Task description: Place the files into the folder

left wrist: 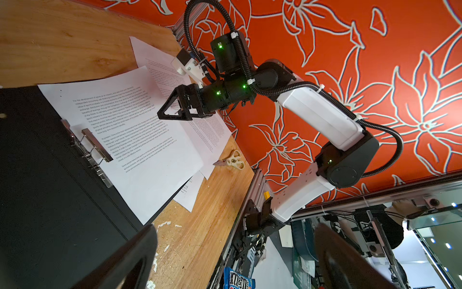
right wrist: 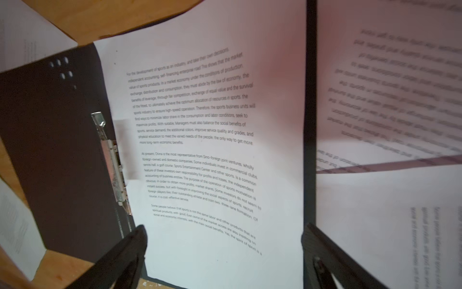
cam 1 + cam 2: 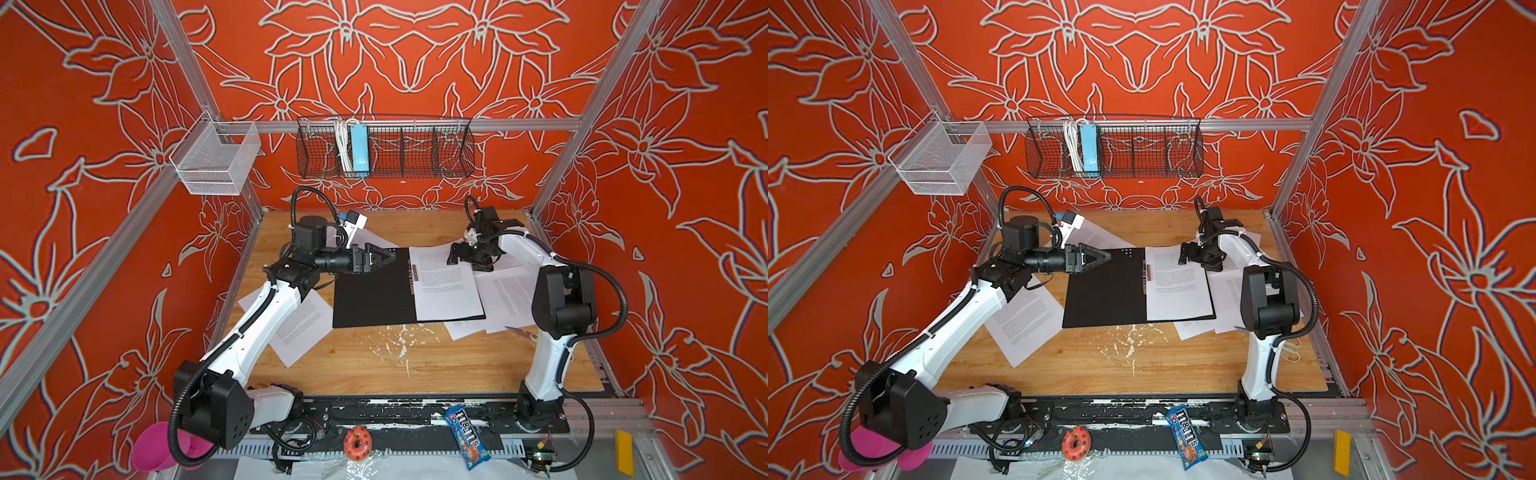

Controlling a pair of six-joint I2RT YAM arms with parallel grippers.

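One sheet [image 3: 446, 291] is lying in the open folder [image 3: 370, 295].
The right gripper [image 2: 223, 229] is hanging just over the sheet's far end, fingers [image 2: 125, 252] wide apart and gripping nothing. The left gripper [image 1: 236, 226] is hovering over the folder's far corner, spread open too. More sheets [image 3: 509, 297] are lying on both sides, scissors [image 1: 233, 161] near the right ones.

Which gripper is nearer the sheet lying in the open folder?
Right. The right gripper hovers open above the far end of the sheet; the left gripper is beside it, over the bare black flap of the folder.
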